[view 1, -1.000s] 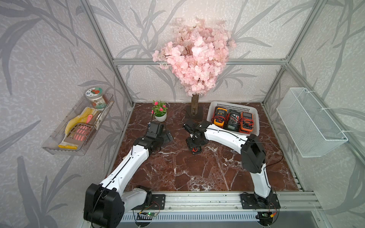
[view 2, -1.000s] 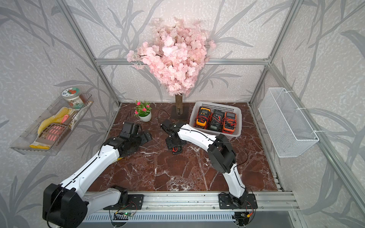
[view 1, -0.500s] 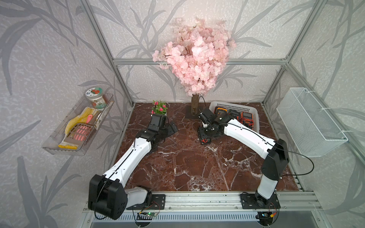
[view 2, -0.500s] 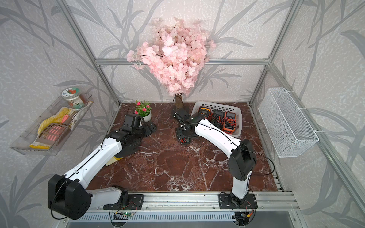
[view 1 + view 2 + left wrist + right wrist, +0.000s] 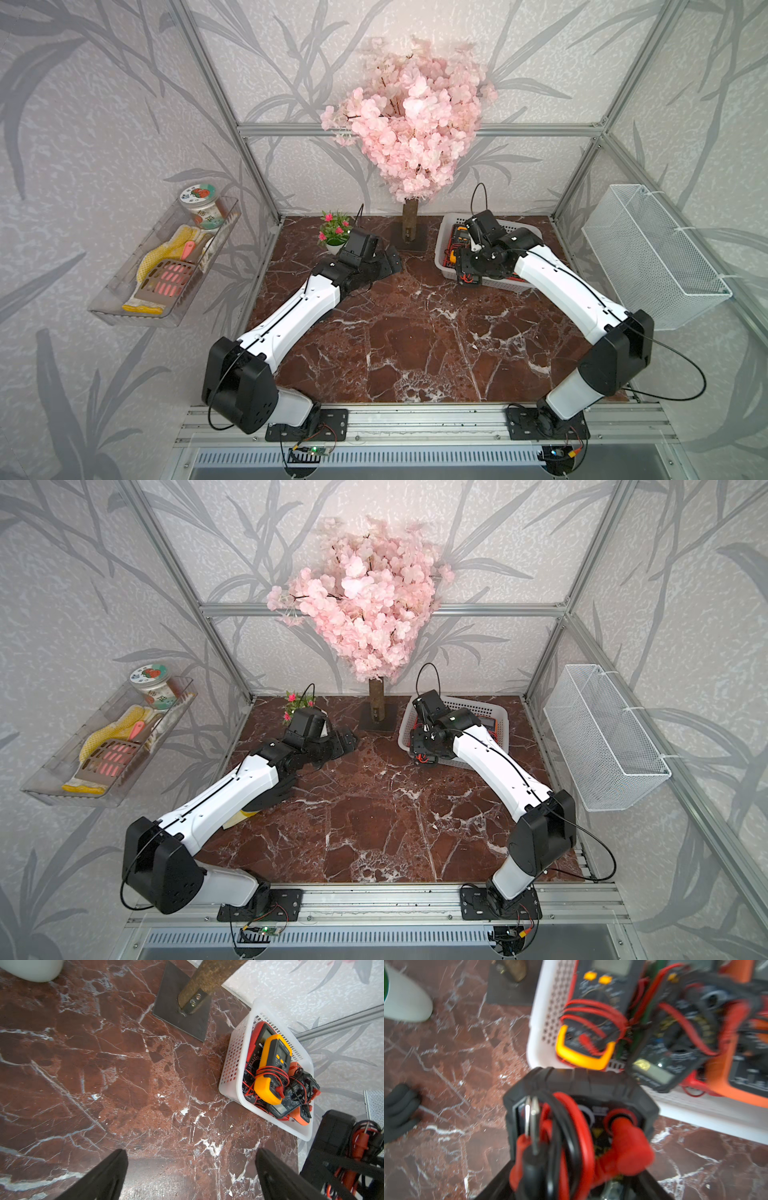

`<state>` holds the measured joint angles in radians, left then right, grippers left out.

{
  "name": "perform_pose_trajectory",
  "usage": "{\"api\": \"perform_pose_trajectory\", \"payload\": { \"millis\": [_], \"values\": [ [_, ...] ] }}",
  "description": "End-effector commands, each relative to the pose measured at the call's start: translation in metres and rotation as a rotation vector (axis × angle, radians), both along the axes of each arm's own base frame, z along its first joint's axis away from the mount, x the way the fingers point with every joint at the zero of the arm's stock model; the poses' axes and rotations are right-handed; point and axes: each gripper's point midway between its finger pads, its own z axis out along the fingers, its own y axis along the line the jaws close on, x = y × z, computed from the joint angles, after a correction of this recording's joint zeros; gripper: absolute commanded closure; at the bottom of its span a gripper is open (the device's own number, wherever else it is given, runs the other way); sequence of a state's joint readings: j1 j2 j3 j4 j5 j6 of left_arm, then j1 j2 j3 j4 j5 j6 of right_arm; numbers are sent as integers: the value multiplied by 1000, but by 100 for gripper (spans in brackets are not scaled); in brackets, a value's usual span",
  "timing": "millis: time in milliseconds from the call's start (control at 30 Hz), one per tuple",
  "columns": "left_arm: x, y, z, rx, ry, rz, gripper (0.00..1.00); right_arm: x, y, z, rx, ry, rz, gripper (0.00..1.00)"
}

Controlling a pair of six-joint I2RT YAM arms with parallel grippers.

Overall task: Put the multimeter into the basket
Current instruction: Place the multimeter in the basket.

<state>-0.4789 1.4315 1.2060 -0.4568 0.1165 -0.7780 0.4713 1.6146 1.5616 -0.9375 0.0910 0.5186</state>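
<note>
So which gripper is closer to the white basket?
Right. The right gripper, shut on a black multimeter, is at the basket's near corner; the open left gripper is off by the tree base.

Bright even light, right wrist view blurred

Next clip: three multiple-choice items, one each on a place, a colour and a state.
1. The basket stands: A on the wall shelf; B on the table by the tree base; C at the front rail.
2. The multimeter in the right gripper is: A yellow; B white; C black.
3. The left gripper is: A open, empty; B shut on a multimeter; C shut on a pot.
Key: B, it sits beside the tree base; C, black casing with red leads; A, jaws apart over bare table.
</note>
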Motion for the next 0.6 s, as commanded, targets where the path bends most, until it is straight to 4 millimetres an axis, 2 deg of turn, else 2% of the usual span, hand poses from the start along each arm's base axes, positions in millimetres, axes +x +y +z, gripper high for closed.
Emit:
{"api": "perform_pose_trajectory", "payload": {
  "millis": [0, 333, 567],
  "values": [
    [4, -9, 10, 10, -26, -36, 0, 11, -25, 18, -2, -73, -50, 45],
    [4, -11, 7, 35, -21, -54, 0, 37, -104, 13, -24, -82, -221, 45],
    [2, -11, 3, 42, -9, -58, 0, 57, -142, 12, -9, -88, -311, 45]
  ]
}}
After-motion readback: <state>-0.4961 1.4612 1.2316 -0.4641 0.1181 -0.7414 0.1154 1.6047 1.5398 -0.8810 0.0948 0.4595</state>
